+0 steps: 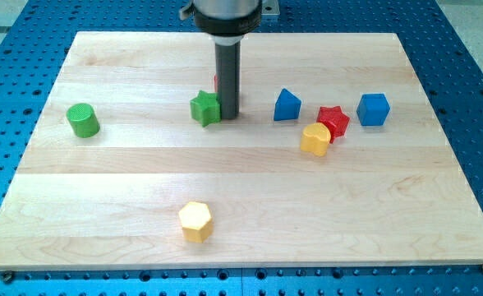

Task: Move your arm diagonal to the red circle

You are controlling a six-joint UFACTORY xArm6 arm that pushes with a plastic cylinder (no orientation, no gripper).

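My tip (228,114) rests on the wooden board (143,181), touching the right side of a green star block (204,108). The rod (227,74) hides nearly all of the red circle; only a red sliver (216,83) shows at the rod's left edge, just above the green star. The tip stands directly below that sliver in the view.
A green cylinder (83,120) is at the view's left. A blue triangular block (287,105), a red star (333,121), a yellow block (315,139) touching it and a blue cube (373,108) lie to the right. A yellow hexagon (195,220) sits near the bottom.
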